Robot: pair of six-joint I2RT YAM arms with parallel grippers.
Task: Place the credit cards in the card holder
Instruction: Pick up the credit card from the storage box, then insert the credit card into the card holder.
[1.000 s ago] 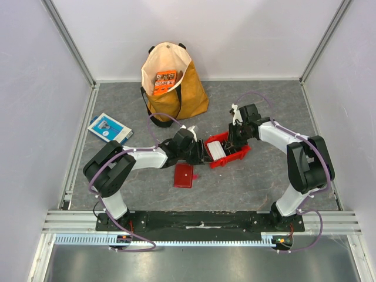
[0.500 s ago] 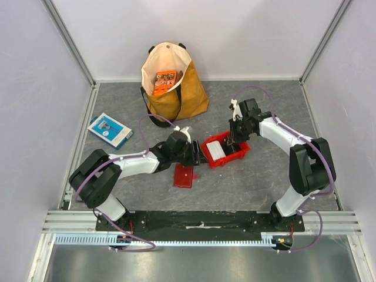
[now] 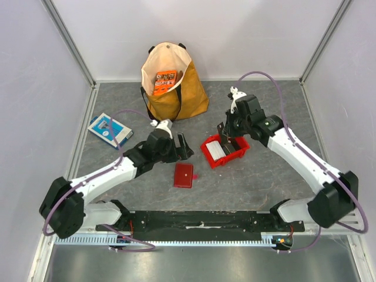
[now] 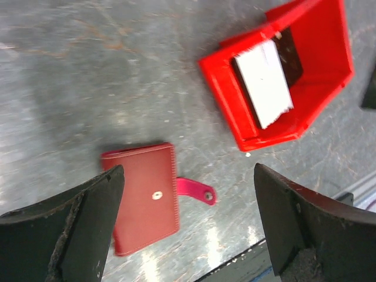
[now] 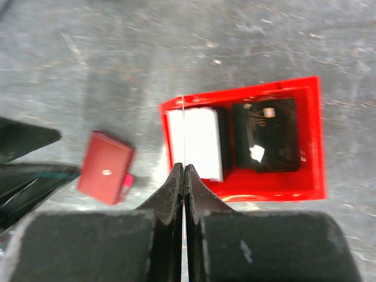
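Note:
The card holder (image 3: 184, 175) is a closed red wallet lying flat on the table, its pink snap tab (image 4: 197, 191) sticking out; it also shows in the right wrist view (image 5: 104, 167). Whitish credit cards (image 3: 217, 151) and dark ones (image 5: 264, 135) lie in a red bin (image 3: 239, 154). My right gripper (image 3: 228, 134) hangs above the bin, shut on one thin credit card (image 5: 183, 126) seen edge-on. My left gripper (image 3: 179, 147) stands wide open above and left of the holder, with nothing between its fingers (image 4: 97, 217).
A yellow tote bag (image 3: 176, 97) with an orange packet (image 3: 165, 81) inside stands at the back. A blue-and-white flat box (image 3: 110, 129) lies at the left. Metal frame rails and white walls close in the table.
My left arm has pulled back left from the bin and its jaws have opened wide. My right gripper has shut on a card and lifted well clear of the bin.

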